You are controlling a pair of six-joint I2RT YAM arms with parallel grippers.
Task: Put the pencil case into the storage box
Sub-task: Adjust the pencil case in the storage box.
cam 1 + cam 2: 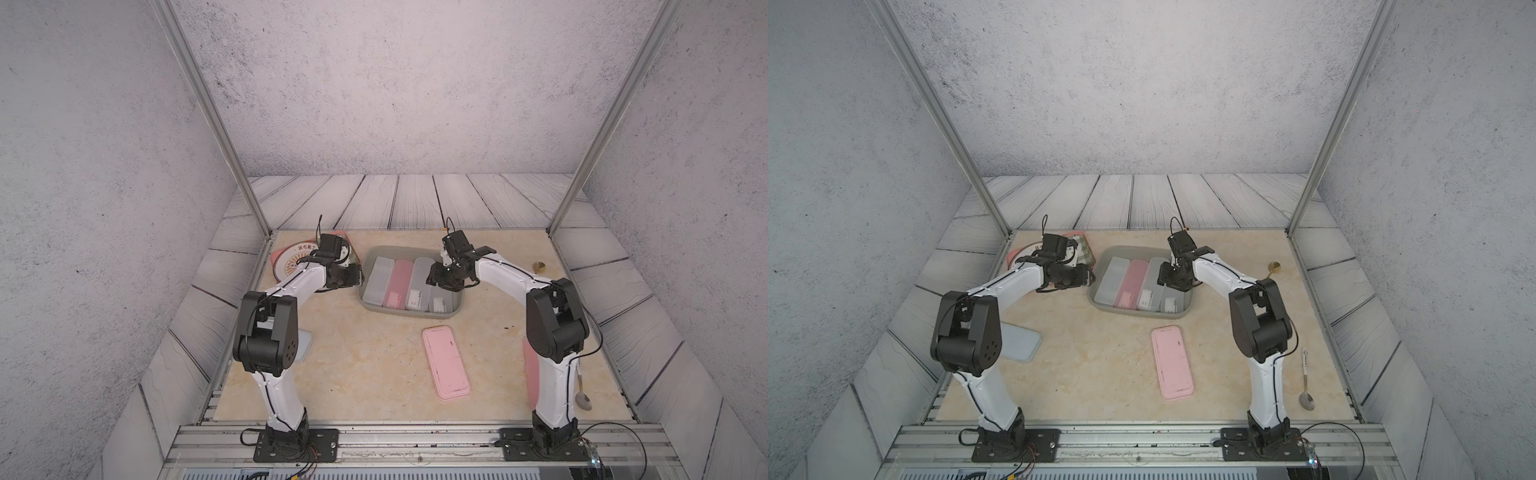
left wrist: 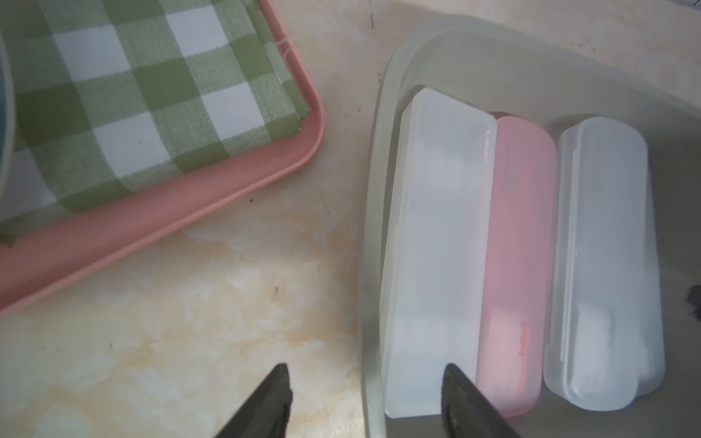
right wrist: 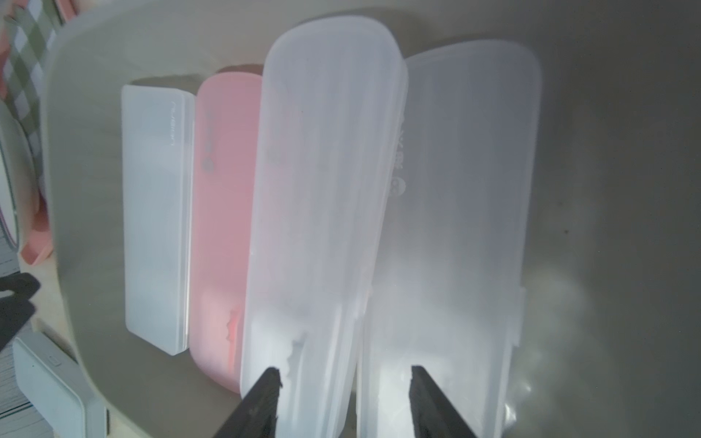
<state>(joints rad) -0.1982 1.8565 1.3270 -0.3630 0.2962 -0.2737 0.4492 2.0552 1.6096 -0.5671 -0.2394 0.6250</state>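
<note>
Right pincer (image 3: 344, 373): jaws partly apart, gripping nothing. They stand astride the near end of a frosted pencil case (image 3: 322, 189); one finger sits at its edge, the other clear of it, over the end case (image 3: 466, 189) alongside.

Left pincer (image 2: 367, 373): jaws partly apart and empty, straddling the side wall of the storage box (image 2: 373, 227), with one finger over the surface (image 2: 189, 322) and the other over a clear case (image 2: 436, 246).

Storage box: holds four cases side by side. These are the clear case, a pink case (image 2: 519, 246), the pencil case and the end case.

Beside the box, on the left arm's side: a pink tray (image 2: 151, 227) bearing a checked cloth (image 2: 132, 94) and a plate (image 1: 291, 266).

Nearer the arm bases: a flat pink case (image 1: 446, 361) lies alone on the surface. A spoon (image 1: 1307, 399) lies by the right arm's base.
</note>
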